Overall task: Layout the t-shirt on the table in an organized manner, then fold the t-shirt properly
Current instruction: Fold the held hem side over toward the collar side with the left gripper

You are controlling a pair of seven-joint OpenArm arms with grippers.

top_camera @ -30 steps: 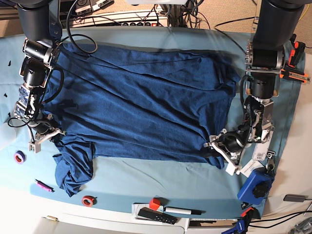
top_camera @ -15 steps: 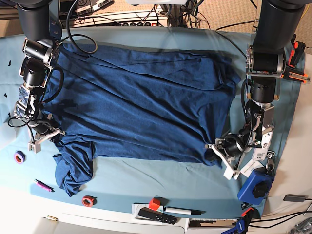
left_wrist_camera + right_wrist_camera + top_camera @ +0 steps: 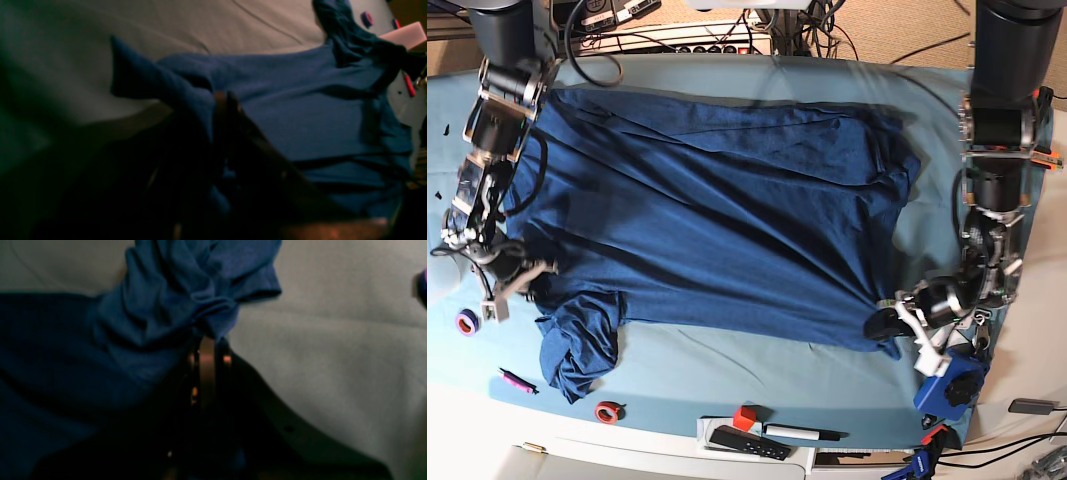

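Both arms have swung outward since the earlier frames, drawing the t-shirt [image 3: 717, 210] wider across the table [image 3: 757, 375]; the left gripper [image 3: 905, 322], which stood spread a second ago, has now closed on the shirt's corner.

In the left wrist view, the left gripper [image 3: 224, 100] has its jaws pressed together with a fold of dark blue cloth pinched between them. A pointed flap of the t-shirt [image 3: 300, 110] sticks out just beside the jaws, and the rest of the cloth stretches away over the table [image 3: 166, 36].

In the right wrist view, the right gripper [image 3: 208, 350] is likewise clamped tight, its jaws meeting on a bunched, wrinkled bit of the t-shirt [image 3: 173, 300] at the sleeve. The sleeve hem lies just past the jaw tips on the bare table [image 3: 333, 356].

From the base view, the right gripper [image 3: 509, 282] holds the shirt at the tabletop's left edge and the left gripper holds it toward the right edge. The shirt's body lies spread and creased between them across the middle of the tabletop, with one sleeve crumpled near the front left corner.
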